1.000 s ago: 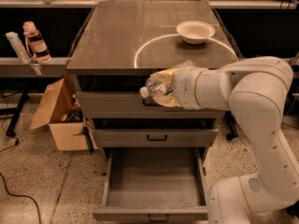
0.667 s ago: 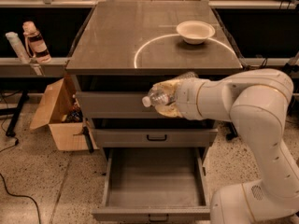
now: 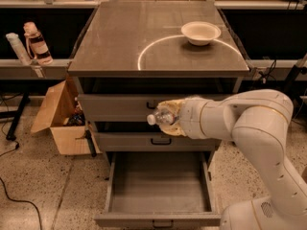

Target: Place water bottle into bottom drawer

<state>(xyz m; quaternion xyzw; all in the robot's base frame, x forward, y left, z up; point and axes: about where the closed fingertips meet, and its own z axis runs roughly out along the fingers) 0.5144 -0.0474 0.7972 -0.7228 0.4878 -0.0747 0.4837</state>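
Speckled floor (image 3: pixel 43 190) lies under a grey metal cabinet (image 3: pixel 120 37) with three drawers. A bulky white arm (image 3: pixel 254 128) reaches in from the right of the view. The gripper (image 3: pixel 169 118) at its end hangs in front of the cabinet's face, level with the lower edge of the top drawer (image 3: pixel 115 108). Its yellowish fingers are clamped on the water bottle (image 3: pixel 162 117). The bottle lies roughly level in the grasp and its white cap points out to the left of the gripper as the camera sees it.

Just below the gripper is the closed middle drawer (image 3: pixel 124 141), whose dark handle sits almost straight underneath. Further down, the bottom drawer (image 3: pixel 158 183) is pulled out. Its plain grey inside is open to view, well apart from the bottle.

Above the gripper and further back, a pale bowl (image 3: pixel 200 32) stands on the cabinet top. It sits at the top of a white arc (image 3: pixel 144 56) marked on that surface. Down and to the left of the gripper, a cardboard box (image 3: pixel 57 114) stands open beside the cabinet. Far up and to the left, a pink-capped bottle (image 3: pixel 37 43) stands on a shelf (image 3: pixel 29 70).
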